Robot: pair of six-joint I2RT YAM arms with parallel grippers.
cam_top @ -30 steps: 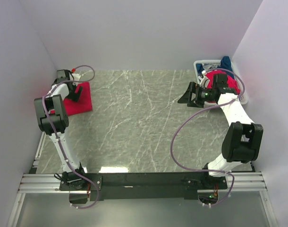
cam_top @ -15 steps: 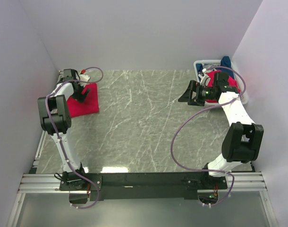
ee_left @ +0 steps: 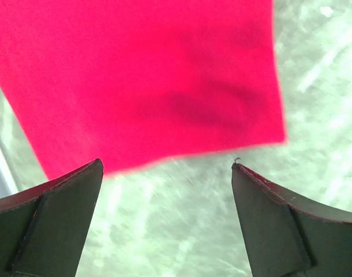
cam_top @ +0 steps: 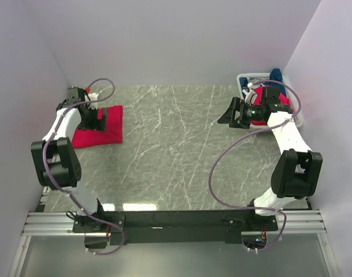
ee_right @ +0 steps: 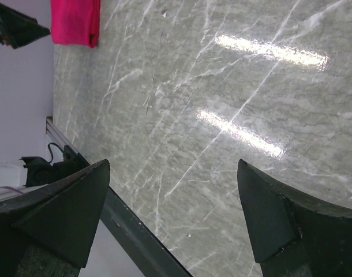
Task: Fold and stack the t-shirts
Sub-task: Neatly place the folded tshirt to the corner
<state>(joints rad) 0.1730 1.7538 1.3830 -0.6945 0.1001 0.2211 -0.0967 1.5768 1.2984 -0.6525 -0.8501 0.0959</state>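
One folded red t-shirt [cam_top: 111, 130] lies on the tabletop [cam_top: 176, 150], far left. One white basket [cam_top: 243, 81], far right, holds one bunched red t-shirt [cam_top: 285, 104] and one blue t-shirt [cam_top: 276, 75]. Left hand [ee_left: 166, 164] released over the folded one; right hand [ee_right: 173, 167] released, empty, beside the basket.

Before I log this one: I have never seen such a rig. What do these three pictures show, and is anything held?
The left arm and right arm are robots bolted at the near edge of a marbled table. The wide picture looks down from above and behind; the other two come from wrist cameras, so the dark wedges are each arm's own fingers. The left tool is open over the edge of a folded red t-shirt lying flat at far left. The right tool is open above the table, near a white basket holding a red piece and a dark blue piece of cloth. Nothing is held.
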